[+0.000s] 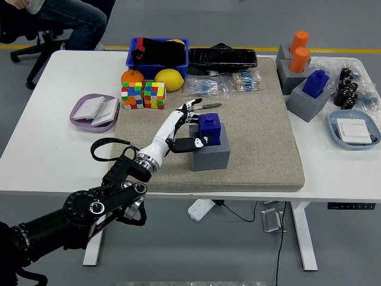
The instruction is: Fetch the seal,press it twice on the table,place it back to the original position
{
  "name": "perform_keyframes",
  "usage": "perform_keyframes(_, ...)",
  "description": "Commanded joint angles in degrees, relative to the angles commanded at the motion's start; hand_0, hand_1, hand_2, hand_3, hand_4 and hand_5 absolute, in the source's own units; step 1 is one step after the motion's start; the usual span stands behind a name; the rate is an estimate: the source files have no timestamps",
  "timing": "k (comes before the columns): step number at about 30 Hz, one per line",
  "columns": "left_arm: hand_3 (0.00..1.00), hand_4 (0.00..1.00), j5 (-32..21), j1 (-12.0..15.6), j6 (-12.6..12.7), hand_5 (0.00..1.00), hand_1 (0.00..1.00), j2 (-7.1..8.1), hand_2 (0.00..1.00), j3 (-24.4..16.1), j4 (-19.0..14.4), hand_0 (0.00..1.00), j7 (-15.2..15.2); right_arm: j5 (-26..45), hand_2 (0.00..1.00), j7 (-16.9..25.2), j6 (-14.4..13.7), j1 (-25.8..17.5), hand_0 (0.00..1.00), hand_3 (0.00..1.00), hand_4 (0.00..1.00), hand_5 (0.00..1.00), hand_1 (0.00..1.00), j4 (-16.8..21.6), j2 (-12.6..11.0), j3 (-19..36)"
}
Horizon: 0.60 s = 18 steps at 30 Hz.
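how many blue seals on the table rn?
2. One blue seal sits in the grey holder mid-mat, with the left hand around it. The other blue seal stands in the grey block at the mat's right edge. None visibly hidden.

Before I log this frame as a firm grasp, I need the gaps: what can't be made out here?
All in the head view:
- Whether the left hand truly grips the blue seal: the fingers sit at its left side, contact too small to tell.
- The seal's lower part, hidden inside the grey holder.
- Contents of the blue bin, covered by black cloth.
- The right hand: outside the picture.
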Motion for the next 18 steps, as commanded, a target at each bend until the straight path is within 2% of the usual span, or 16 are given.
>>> perform_keyframes(18, 0.897, 0.681, -0.75, 0.15, 0.83, 0.002, 0.526, -0.21, 0.473, 0.09, 0.04, 0.818, -2.4, -0.08, 0.805, 0.46, -0.64, -0.1, 0.948, 0.812, 0.891, 0.511, 0.809, 0.0, 0.11, 0.33)
